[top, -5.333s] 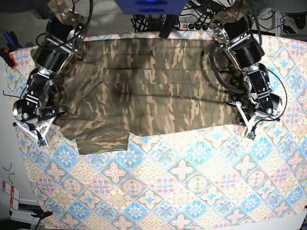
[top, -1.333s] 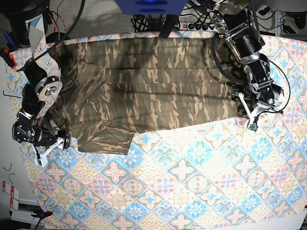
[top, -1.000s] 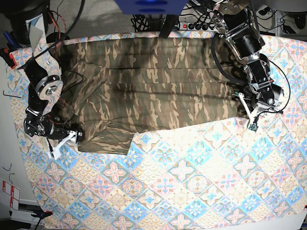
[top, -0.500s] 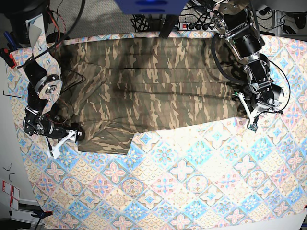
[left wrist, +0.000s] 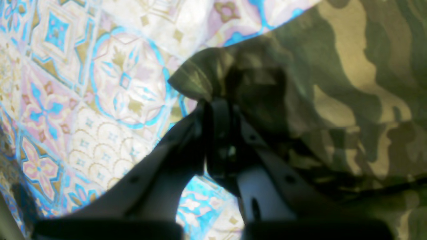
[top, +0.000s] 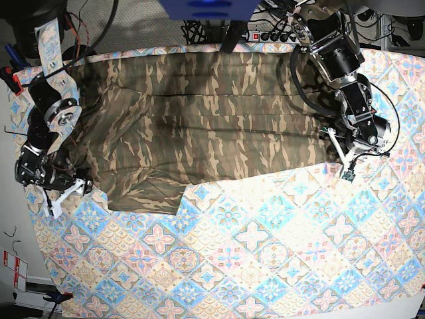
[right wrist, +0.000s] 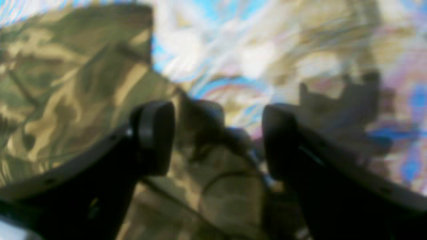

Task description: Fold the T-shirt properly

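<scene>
The shirt (top: 199, 126) is spread flat across the upper half of the base view, stretching almost edge to edge over the tablecloth (top: 265, 252), with one sleeve poking down toward the lower left. The left gripper (top: 342, 159) sits at the right edge of the shirt, and its wrist view shows the jaws pressed tight together, pinching a small bunched corner of the camo cloth (left wrist: 206, 80) right at the fabric's edge, tablecloth (left wrist: 83, 83) showing to the left of it. The right gripper (top: 63, 193) is over at the left side of the base view, just off the sleeve's edge. Its wrist shot is pretty blurry, but the two fingers (right wrist: 153, 133) clearly stand apart with nothing between them, hovering where the shirt (right wrist: 66, 83) meets the tablecloth (right wrist: 267, 60).
</scene>
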`<control>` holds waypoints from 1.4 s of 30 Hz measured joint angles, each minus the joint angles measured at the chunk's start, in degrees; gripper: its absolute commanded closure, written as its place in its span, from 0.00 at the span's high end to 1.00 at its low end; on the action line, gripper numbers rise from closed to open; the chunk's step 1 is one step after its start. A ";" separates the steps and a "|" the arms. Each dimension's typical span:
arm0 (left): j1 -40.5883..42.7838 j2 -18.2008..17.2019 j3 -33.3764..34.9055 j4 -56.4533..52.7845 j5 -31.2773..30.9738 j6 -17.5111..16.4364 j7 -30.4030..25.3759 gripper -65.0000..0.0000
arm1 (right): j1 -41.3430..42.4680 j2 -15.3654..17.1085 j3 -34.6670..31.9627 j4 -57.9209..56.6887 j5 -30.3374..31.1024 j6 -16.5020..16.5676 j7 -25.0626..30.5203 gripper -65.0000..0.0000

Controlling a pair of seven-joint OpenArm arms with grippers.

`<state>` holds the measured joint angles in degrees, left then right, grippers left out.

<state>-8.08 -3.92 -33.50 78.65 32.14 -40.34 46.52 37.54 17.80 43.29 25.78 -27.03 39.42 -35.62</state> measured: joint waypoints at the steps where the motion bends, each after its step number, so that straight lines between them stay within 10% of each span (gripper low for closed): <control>1: 0.00 0.04 0.00 0.00 0.00 0.00 -0.02 0.00 | 0.07 0.15 -0.02 -0.02 0.04 0.04 0.15 0.62; 24: 0.00 0.11 0.00 0.00 0.02 0.00 0.00 0.00 | -1.29 -4.61 -6.32 -3.48 2.21 -0.20 0.85 0.61; 32: 0.00 0.11 0.00 0.00 0.02 0.00 -0.02 0.00 | -1.66 -4.66 -6.38 -3.45 2.25 -0.20 0.04 0.00; 42: 0.02 0.13 0.00 0.42 0.04 0.00 0.00 0.00 | -2.36 -5.77 -6.12 1.73 2.27 0.46 -5.64 0.01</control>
<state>-8.05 -3.79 -33.50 79.07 32.18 -40.34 46.52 35.18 12.03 37.17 27.51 -24.75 39.88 -41.25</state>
